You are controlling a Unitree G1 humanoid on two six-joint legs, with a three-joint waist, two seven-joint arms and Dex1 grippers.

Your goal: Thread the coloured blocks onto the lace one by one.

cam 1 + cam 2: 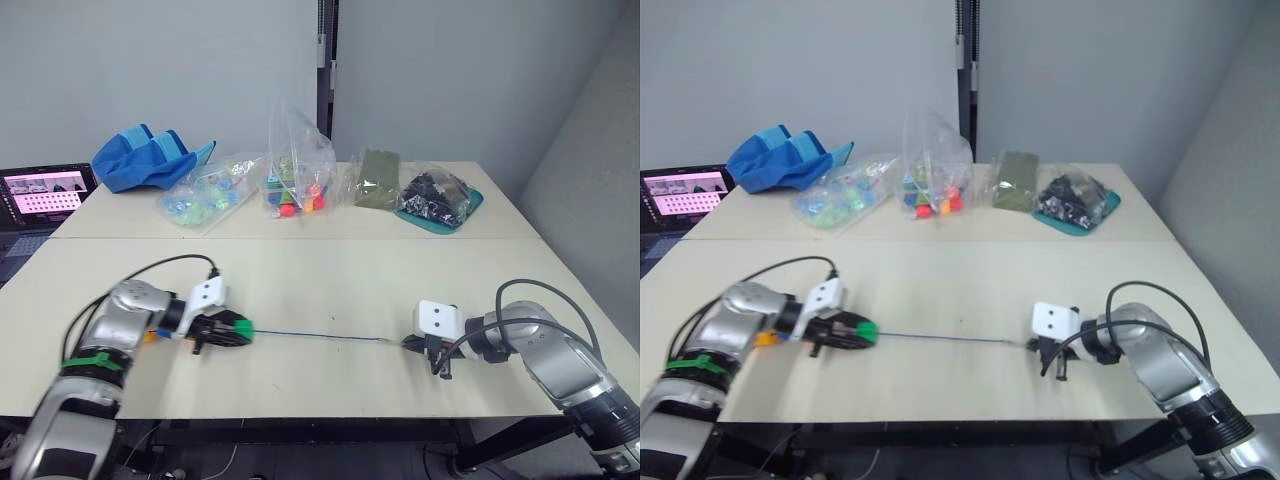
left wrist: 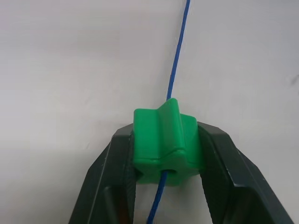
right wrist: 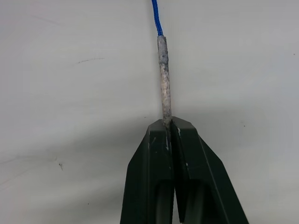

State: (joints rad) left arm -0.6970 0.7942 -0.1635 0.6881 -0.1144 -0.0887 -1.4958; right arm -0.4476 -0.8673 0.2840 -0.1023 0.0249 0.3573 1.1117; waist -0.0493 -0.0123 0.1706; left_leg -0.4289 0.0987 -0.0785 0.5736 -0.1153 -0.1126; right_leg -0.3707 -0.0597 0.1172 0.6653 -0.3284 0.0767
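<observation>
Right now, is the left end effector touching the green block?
Touching. In the left wrist view, both fingers of the left end effector press the green block on opposite sides, with the lace through it.

No legible text — none anywhere

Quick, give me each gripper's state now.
Left gripper: shut on the green block.
Right gripper: shut on the lace tip.

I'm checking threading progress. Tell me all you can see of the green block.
The green block is a small, glossy plastic piece with a raised ridge on top and a hole through it. The thin blue lace passes through that hole. The left gripper clamps it from both sides, just above the pale table.
</observation>
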